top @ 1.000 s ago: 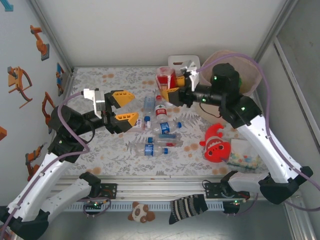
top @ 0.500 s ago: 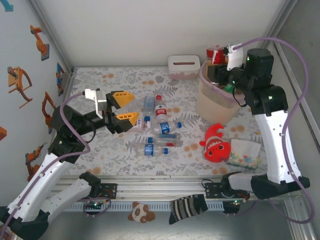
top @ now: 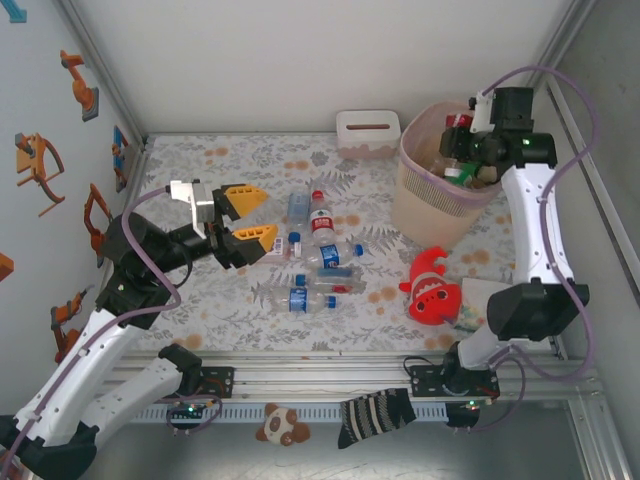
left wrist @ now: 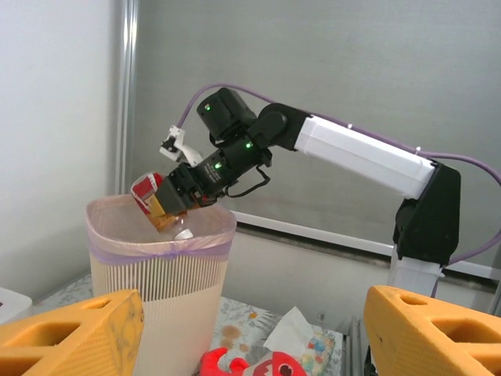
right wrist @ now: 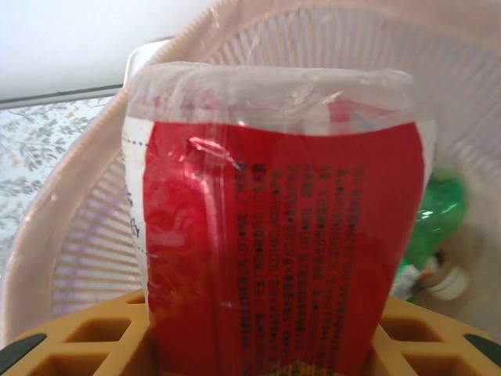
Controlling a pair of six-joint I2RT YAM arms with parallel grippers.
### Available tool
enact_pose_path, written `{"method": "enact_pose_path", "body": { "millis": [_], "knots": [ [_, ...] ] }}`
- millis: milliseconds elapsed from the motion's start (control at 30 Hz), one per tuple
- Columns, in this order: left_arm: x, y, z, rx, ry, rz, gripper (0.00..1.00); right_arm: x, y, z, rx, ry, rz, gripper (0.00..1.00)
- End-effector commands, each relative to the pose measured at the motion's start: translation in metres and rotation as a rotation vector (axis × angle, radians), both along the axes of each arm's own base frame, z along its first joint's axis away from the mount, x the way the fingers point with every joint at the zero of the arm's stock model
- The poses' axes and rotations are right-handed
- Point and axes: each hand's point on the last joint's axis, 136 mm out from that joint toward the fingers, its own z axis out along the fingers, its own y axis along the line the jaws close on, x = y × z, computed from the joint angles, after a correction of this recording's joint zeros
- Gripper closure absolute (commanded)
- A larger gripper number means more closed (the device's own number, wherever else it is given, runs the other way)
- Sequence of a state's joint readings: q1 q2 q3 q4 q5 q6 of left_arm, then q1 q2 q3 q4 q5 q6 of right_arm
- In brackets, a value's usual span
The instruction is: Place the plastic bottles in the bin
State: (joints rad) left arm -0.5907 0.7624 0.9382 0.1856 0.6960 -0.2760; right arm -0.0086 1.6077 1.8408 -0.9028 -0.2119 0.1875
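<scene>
Right end effector [top: 457, 141] clamped shut on a red-labelled bottle [right wrist: 274, 235], held aslant directly over the bin [top: 410, 150], the mouth just beneath it, while the left end effector [top: 262, 212] hung part-open and empty, nearer the loose bottles [top: 300, 298] mid-tabletop [top: 200, 160].

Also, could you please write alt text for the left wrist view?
The right end effector holds a red-labelled bottle tilted at the mouth of the bin. A red plush toy lies near its base. The open left end effector frames the foreground.
</scene>
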Motion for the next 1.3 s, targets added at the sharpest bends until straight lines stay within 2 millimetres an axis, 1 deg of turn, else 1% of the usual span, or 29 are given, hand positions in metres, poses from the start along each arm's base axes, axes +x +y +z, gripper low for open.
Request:
{"method": "enact_pose_path", "body": {
  "millis": [0,133,233,467,633,833,900,967,1033,1133,1267],
  "knots": [
    [0.005,0.000,-0.008,0.018,0.007,0.026,0.26,0.013,0.010,-0.006,0.224,0.042,-0.065,0.61],
    [0.014,0.001,-0.020,0.045,0.048,0.075,0.26,0.035,0.010,-0.028,0.394,0.137,-0.135,0.67],
    [0.018,0.003,-0.025,0.051,0.064,0.100,0.26,0.049,0.012,-0.043,0.449,0.171,-0.157,0.67],
    [0.020,0.005,-0.030,0.061,0.087,0.118,0.26,0.076,0.016,-0.068,0.552,0.203,-0.181,0.64],
    [0.021,0.006,-0.031,0.064,0.093,0.131,0.26,0.085,0.017,-0.091,0.568,0.245,-0.189,0.62],
    [0.023,0.007,-0.032,0.069,0.095,0.140,0.26,0.087,0.015,-0.121,0.558,0.300,-0.216,0.58],
    [0.023,0.007,-0.033,0.071,0.097,0.140,0.26,0.086,0.014,-0.129,0.553,0.316,-0.227,0.55],
    [0.023,0.006,-0.033,0.073,0.101,0.141,0.26,0.085,0.013,-0.132,0.549,0.321,-0.232,0.52],
    [0.024,0.007,-0.034,0.077,0.104,0.144,0.26,0.084,0.012,-0.130,0.549,0.319,-0.235,0.46],
    [0.024,0.007,-0.034,0.081,0.105,0.148,0.26,0.082,0.011,-0.118,0.539,0.292,-0.236,0.39],
    [0.024,0.008,-0.035,0.085,0.106,0.151,0.25,0.077,0.005,-0.096,0.506,0.254,-0.243,0.30]
  ]
}}
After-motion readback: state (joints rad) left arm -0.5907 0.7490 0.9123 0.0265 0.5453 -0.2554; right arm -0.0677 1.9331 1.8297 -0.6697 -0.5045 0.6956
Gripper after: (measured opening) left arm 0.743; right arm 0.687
